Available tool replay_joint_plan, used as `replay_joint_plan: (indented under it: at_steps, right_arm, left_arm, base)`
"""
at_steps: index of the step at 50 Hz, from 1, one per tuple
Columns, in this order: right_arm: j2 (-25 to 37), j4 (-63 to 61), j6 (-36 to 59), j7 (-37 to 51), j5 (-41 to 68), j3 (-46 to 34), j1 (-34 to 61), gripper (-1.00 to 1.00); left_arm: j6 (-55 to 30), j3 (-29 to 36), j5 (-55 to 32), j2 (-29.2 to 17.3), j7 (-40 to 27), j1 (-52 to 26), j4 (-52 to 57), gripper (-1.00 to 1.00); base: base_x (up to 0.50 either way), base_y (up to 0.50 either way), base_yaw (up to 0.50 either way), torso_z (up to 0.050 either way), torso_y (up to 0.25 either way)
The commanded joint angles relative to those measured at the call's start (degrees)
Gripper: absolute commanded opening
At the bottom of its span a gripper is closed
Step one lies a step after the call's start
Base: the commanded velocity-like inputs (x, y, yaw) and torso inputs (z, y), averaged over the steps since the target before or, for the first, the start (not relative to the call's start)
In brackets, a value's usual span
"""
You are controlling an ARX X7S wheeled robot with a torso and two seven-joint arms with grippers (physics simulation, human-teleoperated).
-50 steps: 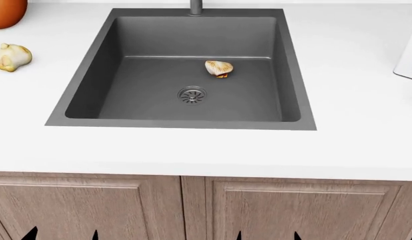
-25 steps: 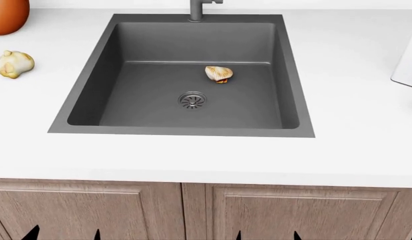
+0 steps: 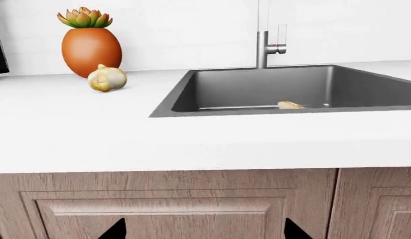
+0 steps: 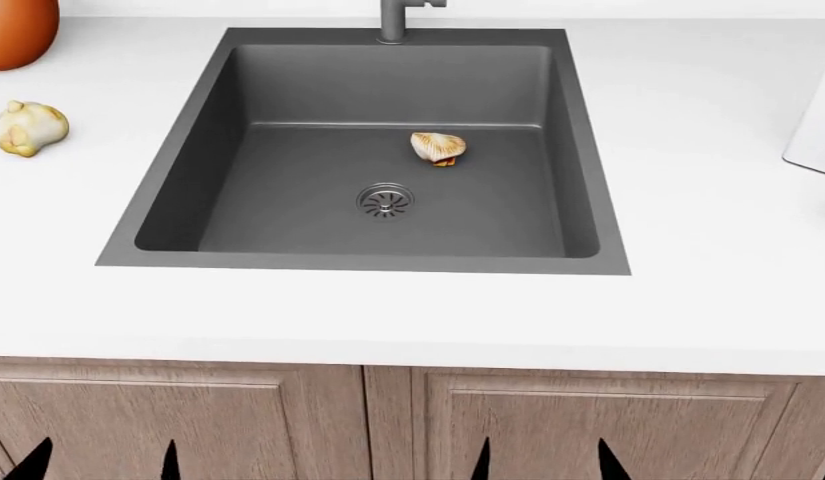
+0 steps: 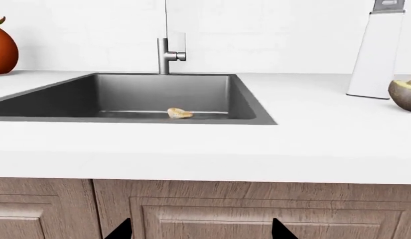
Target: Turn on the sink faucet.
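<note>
The sink faucet (image 4: 395, 20) stands at the far rim of the dark grey sink (image 4: 172, 180); only its grey post base shows in the head view. The left wrist view shows its post (image 3: 262, 50) with the flat side lever. It also shows in the right wrist view (image 5: 164, 56). My left gripper (image 4: 103, 462) and right gripper (image 4: 543, 462) are low in front of the cabinet doors, far from the faucet. Only dark fingertips show. Both are open and empty, in the left wrist view (image 3: 204, 231) and the right wrist view (image 5: 202, 231).
A shell-like object (image 4: 439, 146) and the round drain (image 4: 385, 200) are in the basin. A pale bulb (image 4: 29, 127) and an orange vase (image 4: 15, 30) stand left on the white counter (image 4: 385, 320). A white upright object (image 4: 815, 130) and a brown-green round item (image 5: 406, 93) are at the right.
The head view tilted up a little a second ago, bringing more of the faucet base into view. Since then both grippers' fingertips have risen slightly into the picture.
</note>
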Motion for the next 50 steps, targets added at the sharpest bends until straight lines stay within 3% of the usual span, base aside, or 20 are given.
replay_joint_plan:
  at_steps: [1, 6, 13, 14, 20, 25, 36, 50]
  right_arm:
    - [3.95, -16.02, 12.64, 1.13, 4.74, 3.2, 6.35, 1.0]
    - [7.53, -24.32, 24.8, 1.14, 5.81, 2.64, 14.68, 1.0]
    - [9.92, -25.2, 36.91, -0.68, 10.04, 3.81, 27.65, 1.0]
    - [10.58, -23.7, 36.78, -1.86, 9.8, 3.13, 30.05, 1.0]
    - [13.21, -16.04, 44.17, -6.54, 9.95, -0.75, 45.27, 1.0]
    - [14.04, -6.46, 44.84, -10.7, 9.66, -3.45, 51.13, 1.0]
    - [15.29, 2.36, 43.98, -13.22, 8.33, -5.1, 55.23, 1.0]
    - [17.78, -2.64, 46.86, -14.35, 10.07, -4.89, 53.06, 1.0]
  left_arm:
    - [-18.43, -2.61, -6.04, -4.01, -1.06, -5.38, 14.21, 1.0]
    - [-30.66, -2.57, -9.51, -5.34, -2.32, -12.3, 24.74, 1.0]
    - [-38.78, -1.4, -10.91, -8.63, -0.38, -23.38, 26.49, 1.0]
    - [-38.63, 1.17, -9.04, -9.22, 0.32, -27.21, 24.76, 1.0]
    - [-43.78, 2.73, -11.3, -9.95, 6.48, -44.36, 14.04, 1.0]
    - [-43.81, 5.1, -11.08, -9.93, 10.29, -51.45, 4.64, 1.0]
    - [-42.32, 14.21, -5.81, -10.26, 15.3, -61.8, -7.79, 1.0]
    - [-44.31, 13.03, -7.66, -12.14, 15.68, -58.03, -4.63, 1.0]
  base:
    - [0.0, 0.0, 0.0, 0.0, 0.0]
    - [0.0, 0.0, 0.0, 0.0, 0.0]
    - [0.0, 0.0, 0.0, 0.0, 0.0]
    - [0.0, 0.0, 0.0, 0.0, 0.0]
    - [0.0, 0.0, 0.0, 0.0, 0.0]
    - [0.0, 0.0, 0.0, 0.0, 0.0]
    - [0.0, 0.0, 0.0, 0.0, 0.0]
    - [0.06, 0.0, 0.0, 0.0, 0.0]
